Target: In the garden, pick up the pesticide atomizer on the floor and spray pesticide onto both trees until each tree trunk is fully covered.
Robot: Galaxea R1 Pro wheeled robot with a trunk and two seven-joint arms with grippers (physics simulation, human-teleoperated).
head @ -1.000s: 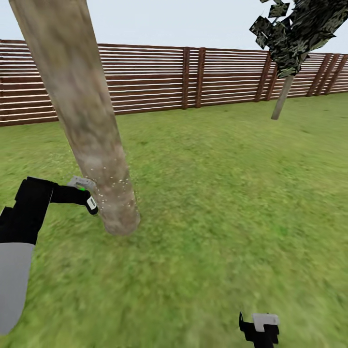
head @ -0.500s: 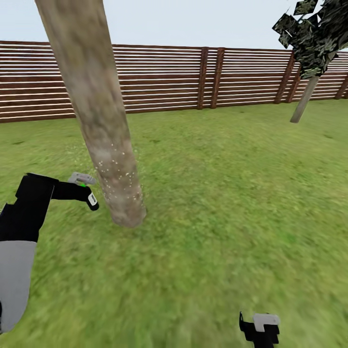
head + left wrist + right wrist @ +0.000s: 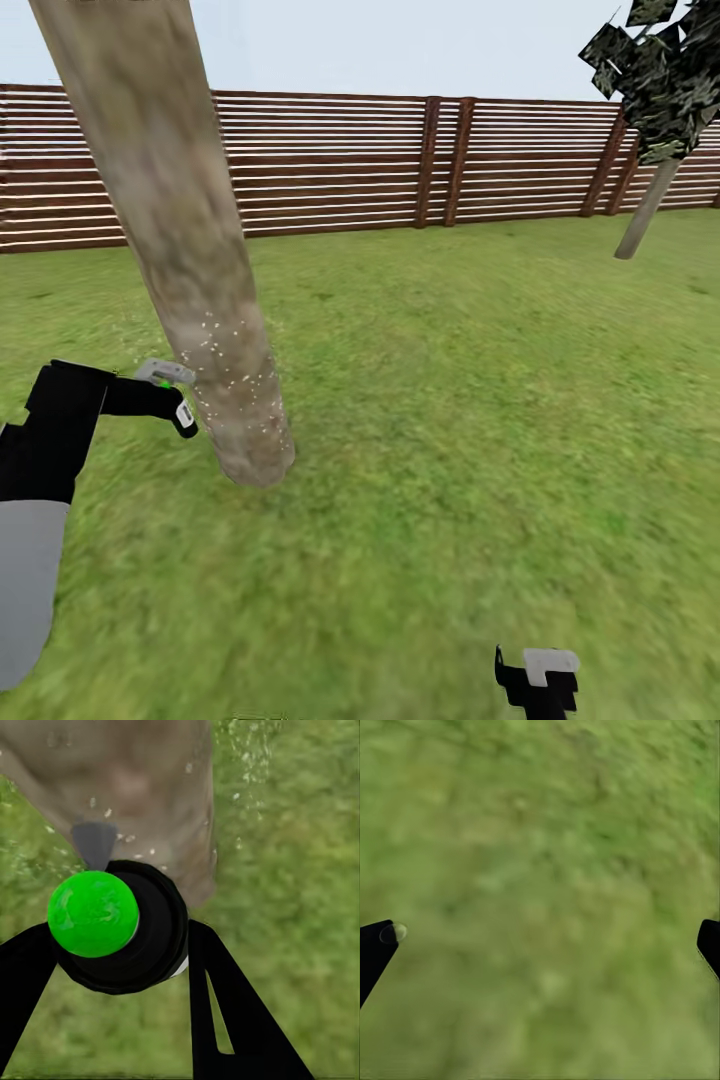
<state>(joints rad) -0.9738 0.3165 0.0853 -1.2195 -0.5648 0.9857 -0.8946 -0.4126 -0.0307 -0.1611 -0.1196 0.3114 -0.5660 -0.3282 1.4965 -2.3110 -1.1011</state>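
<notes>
Left gripper (image 3: 178, 400) clenched on pesticide atomizer (image 3: 112, 926), nozzle aimed at near tree trunk (image 3: 190, 270) just ahead. Whitish pesticide specks (image 3: 235, 375) dot lower trunk only; upper trunk bare. Risk: nozzle stays low, coverage incomplete; mist drifts onto grass (image 3: 480, 400) beyond gripper. Second tree (image 3: 655, 110) far off to right by fence (image 3: 340, 160), unsprayed. Right gripper (image 3: 540, 945) released, fingers spread over grass.

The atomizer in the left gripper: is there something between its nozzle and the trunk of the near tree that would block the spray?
Nothing visible does. The atomizer, held in the left gripper, sits close beside the near trunk, and whitish specks already dot the bark.
</notes>
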